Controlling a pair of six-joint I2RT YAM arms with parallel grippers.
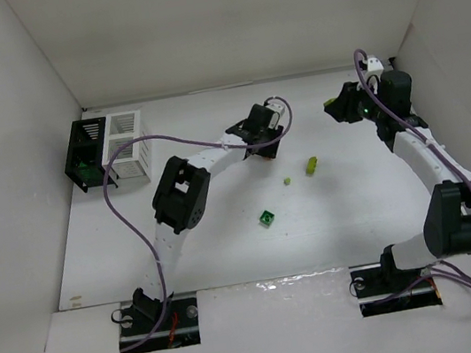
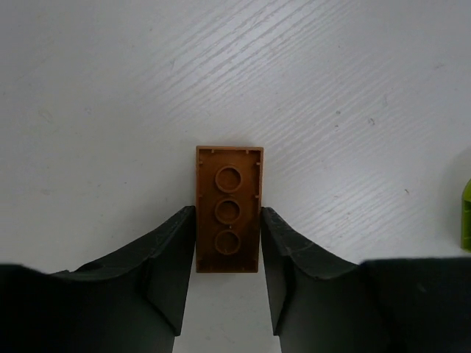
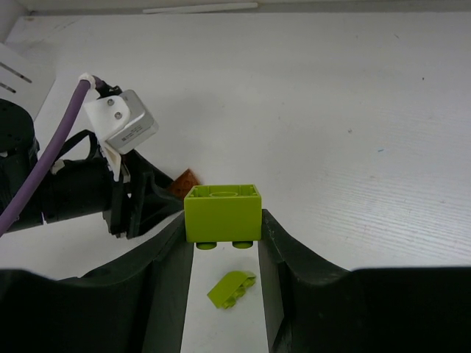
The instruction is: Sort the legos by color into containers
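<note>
Far left on table (image 1: 230,253): black bin (image 1: 84,156) joined to white bin (image 1: 127,144), green showing inside black one. Centre: dark green brick (image 1: 266,218) lying alone. Just behind it: left claw (image 2: 227,213) low over table, narrow, fingers against both long sides of orange brick (image 2: 229,184), hollow underside up. Further right: tiny yellow-green bit (image 1: 288,181), then larger yellow-green piece (image 1: 312,165), loose on table. Far right: right claw (image 3: 224,220) raised above table, clamping yellow-green brick (image 3: 222,209) between fingers.

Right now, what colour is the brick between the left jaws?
Orange-brown brick; clearest in left wrist view.
</note>
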